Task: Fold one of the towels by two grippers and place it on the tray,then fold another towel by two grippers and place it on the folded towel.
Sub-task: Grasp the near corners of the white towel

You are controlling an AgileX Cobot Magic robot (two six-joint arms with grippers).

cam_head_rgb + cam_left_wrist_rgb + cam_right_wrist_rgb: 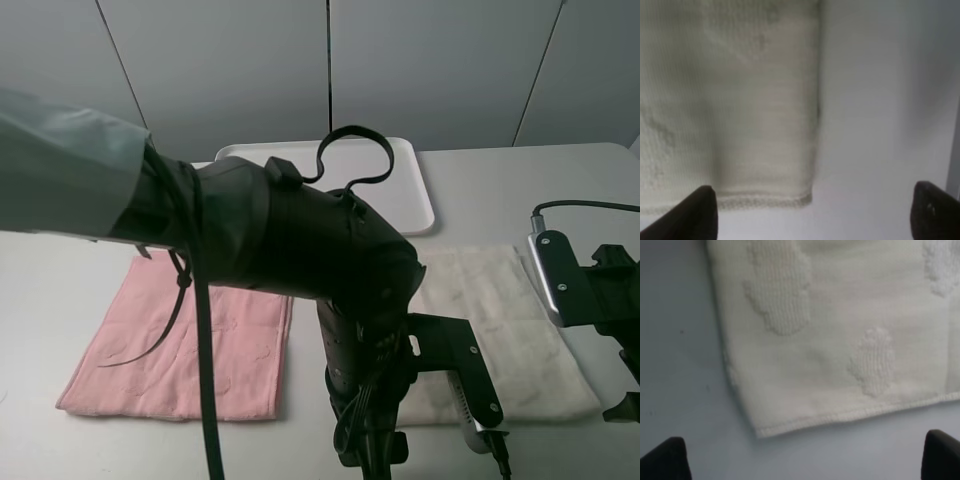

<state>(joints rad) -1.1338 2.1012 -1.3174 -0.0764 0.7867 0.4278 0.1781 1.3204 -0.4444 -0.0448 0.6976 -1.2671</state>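
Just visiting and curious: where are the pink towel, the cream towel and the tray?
pink towel (245,355), high view, its right half.
cream towel (520,335), high view, its middle.
tray (405,195), high view, bare right part.

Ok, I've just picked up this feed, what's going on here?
Both arms are working at the cream towel, which lies flat on the table to the right of the pink towel. The left tool and the right tool are open, each over a corner of the cream towel and gripping nothing. Neither towel has been folded or put on the tray yet.
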